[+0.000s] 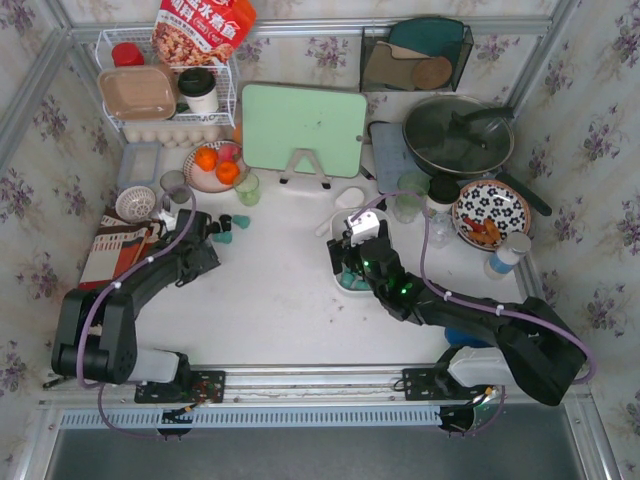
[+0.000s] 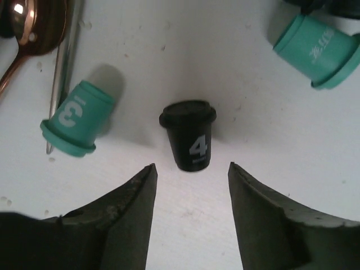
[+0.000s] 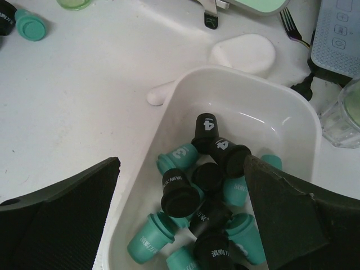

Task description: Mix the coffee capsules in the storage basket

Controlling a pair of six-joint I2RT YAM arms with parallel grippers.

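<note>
Left gripper (image 2: 191, 171), jaws apart, faces a black coffee capsule (image 2: 188, 135) on the left of the table (image 2: 169, 56); we judge it light, rigid, slippery, best pinched across its tapered sides. Right gripper (image 3: 181, 159) gapes above the storage basket (image 3: 275, 112).

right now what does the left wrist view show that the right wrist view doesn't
Only the left wrist: a black capsule marked 4 just ahead of the open left gripper, a teal capsule marked 3 on its side, a copper spoon. Only the right wrist: the storage basket holding piled teal and black capsules, below the open right gripper. Both: loose capsules on the white table.
</note>
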